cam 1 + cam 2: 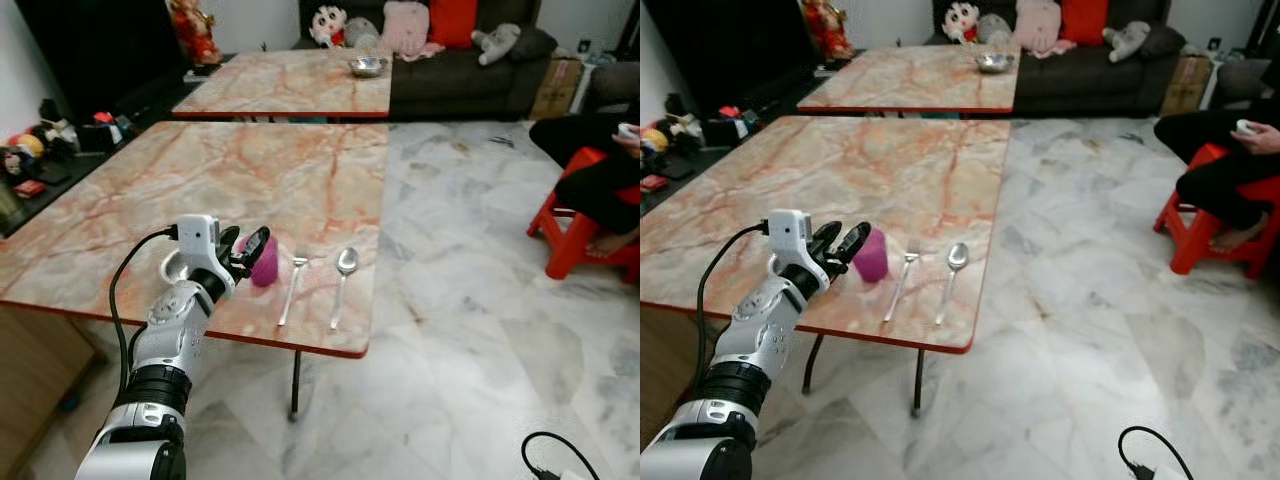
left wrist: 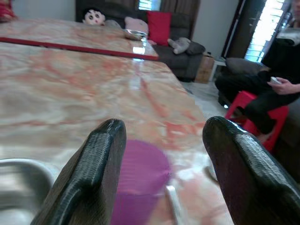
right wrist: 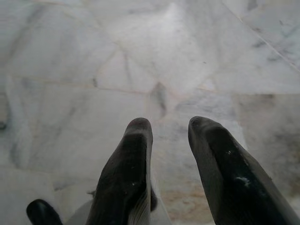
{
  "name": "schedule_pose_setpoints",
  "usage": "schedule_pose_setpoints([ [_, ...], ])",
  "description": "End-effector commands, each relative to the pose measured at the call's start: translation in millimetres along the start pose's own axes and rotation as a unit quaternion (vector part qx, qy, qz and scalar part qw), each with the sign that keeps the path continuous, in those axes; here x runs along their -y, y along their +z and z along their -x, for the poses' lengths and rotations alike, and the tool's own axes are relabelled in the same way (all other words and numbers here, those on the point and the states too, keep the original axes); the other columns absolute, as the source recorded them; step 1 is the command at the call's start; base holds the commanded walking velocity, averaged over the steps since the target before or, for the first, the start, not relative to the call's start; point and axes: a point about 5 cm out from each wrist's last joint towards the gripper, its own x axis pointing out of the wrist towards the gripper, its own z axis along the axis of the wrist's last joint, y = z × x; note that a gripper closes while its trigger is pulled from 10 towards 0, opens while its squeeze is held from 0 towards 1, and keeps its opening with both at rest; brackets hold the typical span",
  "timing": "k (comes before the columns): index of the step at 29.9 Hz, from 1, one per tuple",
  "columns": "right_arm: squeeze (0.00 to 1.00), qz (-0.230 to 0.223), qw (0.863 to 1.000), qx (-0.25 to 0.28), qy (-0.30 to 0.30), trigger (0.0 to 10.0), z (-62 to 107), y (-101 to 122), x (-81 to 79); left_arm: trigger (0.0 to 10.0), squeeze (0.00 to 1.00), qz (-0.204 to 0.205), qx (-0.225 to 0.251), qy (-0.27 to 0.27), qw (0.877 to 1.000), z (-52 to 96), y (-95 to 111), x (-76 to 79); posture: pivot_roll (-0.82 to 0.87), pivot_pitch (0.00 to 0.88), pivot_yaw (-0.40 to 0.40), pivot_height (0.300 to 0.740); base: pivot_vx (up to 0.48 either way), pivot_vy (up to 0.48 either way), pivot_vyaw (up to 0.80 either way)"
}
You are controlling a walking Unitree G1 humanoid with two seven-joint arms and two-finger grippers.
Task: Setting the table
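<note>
Left gripper [image 1: 245, 252]: raised over the near edge of the tabletop [image 1: 250, 170], fingers [image 2: 96, 164] spread apart and holding nothing, aimed at the pink cup [image 1: 264, 261]. In the left wrist view the cup sits just ahead of the fingers and low between them, nearer one finger than the other; contact cannot be confirmed.

Right gripper [image 3: 168, 140]: hangs idle over the marble floor [image 1: 470, 300], fingers parted, nothing between them.

Pink cup: upright near the front edge of the tabletop, between a steel bowl [image 1: 177, 266] on the robot's left and a fork [image 1: 293, 285] on its right. Judged light, stiff plastic, smooth-walled and open-topped; apt to tip or skid if nudged on one side. Best taken across the middle of the wall, one finger on each side, with gentle pressure.

Fork: lies flat, handle toward the table edge, just beside the cup. Thin and low; hard to pinch off a hard surface.

Spoon [image 1: 343, 280]: lies parallel to the fork, near it. Same handling remarks.

Steel bowl: partly hidden behind the left wrist; rim visible. Slick metal.

Also present: a second table [image 1: 290, 85] beyond, carrying another metal bowl [image 1: 367, 66]; a sofa [image 1: 450, 60] with soft toys; a seated person [image 1: 590, 160] on a red stool [image 1: 585, 235], well apart.
</note>
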Motion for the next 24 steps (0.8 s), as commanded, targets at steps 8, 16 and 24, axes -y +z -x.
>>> schedule_pose_setpoints([
  [8, 0.0, -0.003, 1.0, -0.004, 0.009, 10.0, -0.1, -1.8, -8.2, 10.0, 0.0, -0.001, -0.001, 0.008, 1.0, 2.2, 3.3, -7.1, 0.03, 0.048, 0.058, 0.74, 0.0, 0.35, 0.0],
  [16, 0.0, -0.004, 1.0, -0.004, 0.009, 10.0, 0.0, -1.9, -8.7, 10.0, 0.0, -0.003, 0.003, 0.004, 1.0, 1.5, 5.4, -6.3, 0.03, 0.047, 0.06, 0.74, 0.0, 0.037, 0.0],
  [24, 0.0, -0.004, 1.0, -0.004, 0.01, 10.0, 0.0, -1.9, -8.6, 10.0, 0.0, 0.004, 0.003, 0.001, 1.0, 1.2, 6.0, -5.4, 0.03, 0.047, 0.059, 0.74, 0.0, 0.074, 0.0],
])
